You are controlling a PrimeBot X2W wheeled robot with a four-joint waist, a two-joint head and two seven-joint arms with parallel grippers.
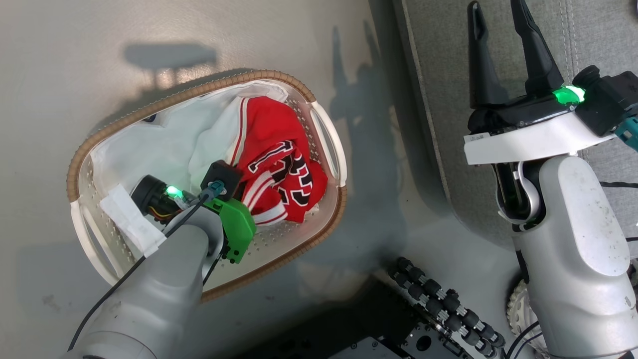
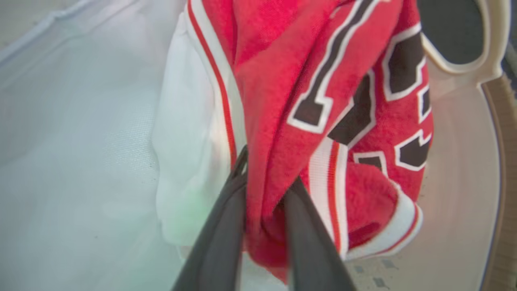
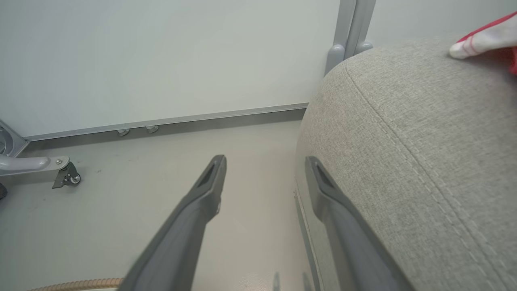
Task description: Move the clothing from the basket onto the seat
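While our left gripper (image 2: 268, 171) pinches a fold of the red clothing (image 2: 282, 81) down in the basket (image 1: 279, 76) and our right gripper (image 1: 496, 10) hangs wide open and empty at the edge of the seat (image 1: 448, 75), we judge the grasp made, calling next for a lift and carry rightward.

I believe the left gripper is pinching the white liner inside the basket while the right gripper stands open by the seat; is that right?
Not quite: the left gripper is pinching the red jersey, not the white liner, as the left wrist view shows; the rest of your statement holds.
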